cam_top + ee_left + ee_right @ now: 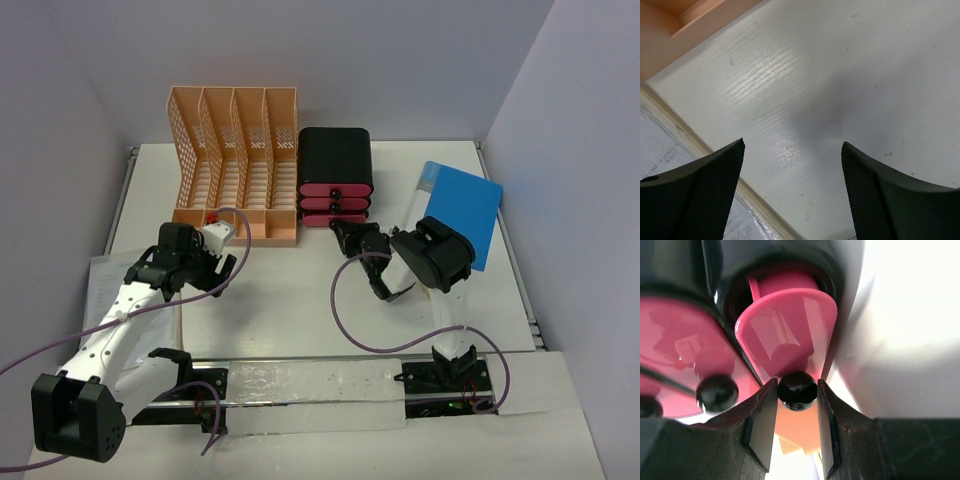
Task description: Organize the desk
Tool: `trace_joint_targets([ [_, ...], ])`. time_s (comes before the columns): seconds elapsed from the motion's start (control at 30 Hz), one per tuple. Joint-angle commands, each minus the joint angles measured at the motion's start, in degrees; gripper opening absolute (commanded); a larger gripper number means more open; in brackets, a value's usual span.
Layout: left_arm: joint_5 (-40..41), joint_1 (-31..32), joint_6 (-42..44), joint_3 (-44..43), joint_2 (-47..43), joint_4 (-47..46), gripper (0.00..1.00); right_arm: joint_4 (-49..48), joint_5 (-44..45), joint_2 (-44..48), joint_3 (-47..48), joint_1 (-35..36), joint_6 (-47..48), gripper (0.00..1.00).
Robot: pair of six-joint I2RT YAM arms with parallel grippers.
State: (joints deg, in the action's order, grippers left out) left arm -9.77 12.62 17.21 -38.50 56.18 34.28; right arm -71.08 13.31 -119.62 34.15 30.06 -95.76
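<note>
at the drawer box, the right claw clenches the black knob of a pink drawer; the left claw hangs released over the white tabletop. a skewed pull could slip off or drag the box.

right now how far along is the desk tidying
Done: nothing clearly; the peach file rack looks empty. In hand: the right gripper is shut on a black knob of a pink drawer in the black drawer box. To do: the blue folder lies loose on the desk; the left gripper hangs open over the bare tabletop.
</note>
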Motion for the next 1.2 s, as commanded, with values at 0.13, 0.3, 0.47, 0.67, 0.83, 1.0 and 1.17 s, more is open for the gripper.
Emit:
trace_joint_targets([
  [0.13, -1.75, -0.41, 0.64, -2.64, -0.28, 0.35, 0.84, -4.57, -1.84, 4.99, -8.34, -0.37, -2.51, 0.04],
  [0.3, -1.82, -0.41, 0.72, -2.53, -0.51, 0.44, 0.84, -8.75, -2.40, 4.84, -12.89, 1.36, -3.39, 0.03],
  [0.47, -1.53, -0.41, 0.63, -2.54, -0.97, 0.60, 0.85, -14.08, -2.42, 2.81, -15.78, 3.07, -5.22, 0.03],
  [0.67, -1.64, -0.41, 0.31, -2.90, -1.78, 1.06, 0.85, -19.93, -1.43, -1.01, -19.78, 5.89, -7.64, 0.03],
  [0.83, -1.48, -0.41, 0.37, -2.90, -1.82, 1.06, 0.85, -21.86, -0.22, -1.36, -21.98, 7.77, -8.48, 0.03],
  [1.0, -1.50, -0.41, 0.29, -2.88, -2.02, 1.06, 0.85, -22.06, 0.65, -0.04, -24.45, 9.30, -8.55, 0.04],
  [1.17, -1.40, -0.42, 0.28, -2.88, -2.38, 1.30, 0.85, -23.37, 1.01, -0.14, -26.97, 9.57, -8.64, 0.21],
])
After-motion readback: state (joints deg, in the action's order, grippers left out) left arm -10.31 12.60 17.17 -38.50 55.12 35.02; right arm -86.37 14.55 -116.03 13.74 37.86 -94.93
